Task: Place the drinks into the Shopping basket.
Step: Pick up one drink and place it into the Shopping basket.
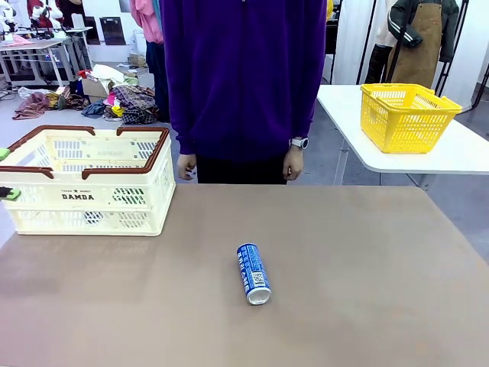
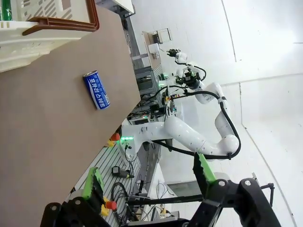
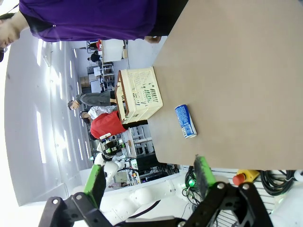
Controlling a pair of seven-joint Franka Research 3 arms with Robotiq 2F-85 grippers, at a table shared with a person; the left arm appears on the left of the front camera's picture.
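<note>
Shopping basket point(image 1: 85, 180) sits at the table's left, near the far edge, open side up; cream, slotted walls, brown rim handles, "DAMDA" printed on the near wall. A trace of green shows at its top corner in the left wrist view, possibly a can already inside; cannot confirm. Blue can point(image 1: 253, 273) lies on its side near mid-table, well apart from the basket, silver top toward the robot; white lettering runs along it, Korean script in the left wrist view, too small to read with confidence. Lying flat, it likely wants a grasp across the body. Left gripper point(image 2: 149, 182) wide, nothing held, off the table. Right gripper point(image 3: 149, 176) likewise wide and empty. Person point(image 1: 243, 76) stands at the far side, hands down. Yellow mesh basket point(image 1: 406, 115) rests on a separate white table at right.
</note>
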